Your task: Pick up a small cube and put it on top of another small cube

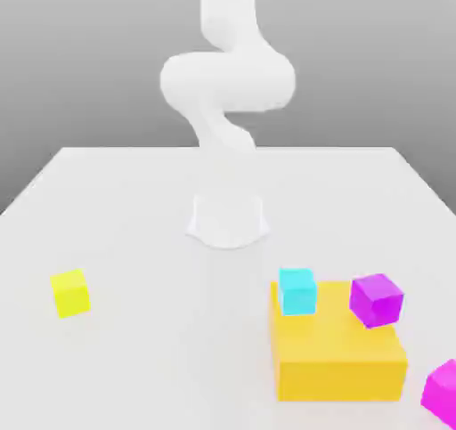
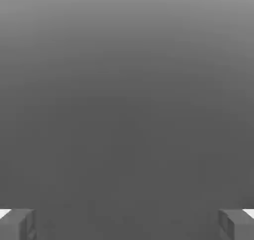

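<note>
Spreading white table [image 1: 134, 206], seemingly grey backdrop.

Magenta cube [image 1: 443, 391] beside block; violet cube [image 1: 376, 299] atop.

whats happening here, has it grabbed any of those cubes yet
Not yet. The white robot arm is raised over the white table, and its claw is open and holds nothing. The small pinkish magenta cube lies on the table beside the big yellow-orange block. The small violet-purple cube and a small cyan cube sit on that block.
</note>
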Tool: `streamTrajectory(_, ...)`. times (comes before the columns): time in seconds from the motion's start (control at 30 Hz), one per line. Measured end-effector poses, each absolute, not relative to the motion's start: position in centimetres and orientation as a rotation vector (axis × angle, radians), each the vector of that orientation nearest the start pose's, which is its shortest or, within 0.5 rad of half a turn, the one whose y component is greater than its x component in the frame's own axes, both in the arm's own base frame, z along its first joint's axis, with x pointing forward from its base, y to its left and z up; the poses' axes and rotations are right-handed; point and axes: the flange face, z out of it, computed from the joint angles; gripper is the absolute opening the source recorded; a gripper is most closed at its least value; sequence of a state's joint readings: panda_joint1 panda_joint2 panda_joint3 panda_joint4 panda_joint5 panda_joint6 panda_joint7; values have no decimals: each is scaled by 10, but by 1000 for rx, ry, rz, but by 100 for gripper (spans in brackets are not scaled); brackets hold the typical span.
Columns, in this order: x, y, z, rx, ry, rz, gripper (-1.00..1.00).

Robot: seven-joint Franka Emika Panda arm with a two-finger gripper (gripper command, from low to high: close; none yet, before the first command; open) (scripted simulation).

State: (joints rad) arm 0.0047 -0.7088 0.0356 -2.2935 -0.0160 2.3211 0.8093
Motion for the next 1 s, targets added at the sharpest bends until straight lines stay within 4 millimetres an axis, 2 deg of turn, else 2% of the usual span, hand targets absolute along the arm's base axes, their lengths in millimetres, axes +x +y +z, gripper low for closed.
streamTrajectory(0.13,426,55,632,-2644,957,-879,0)
streamTrajectory(0.27,463,91,575,-2759,890,-776,0)
streamTrajectory(0.4,489,128,514,-2862,808,-663,0)
streamTrajectory(0.5,501,157,465,-2931,738,-572,0)
streamTrajectory(0.67,505,212,381,-3027,586,-407,0)
streamTrajectory(0.77,501,236,330,-3068,517,-301,0)
streamTrajectory(0.87,491,260,280,-3099,441,-191,0)
streamTrajectory(1.0,466,295,215,-3123,331,-38,0)
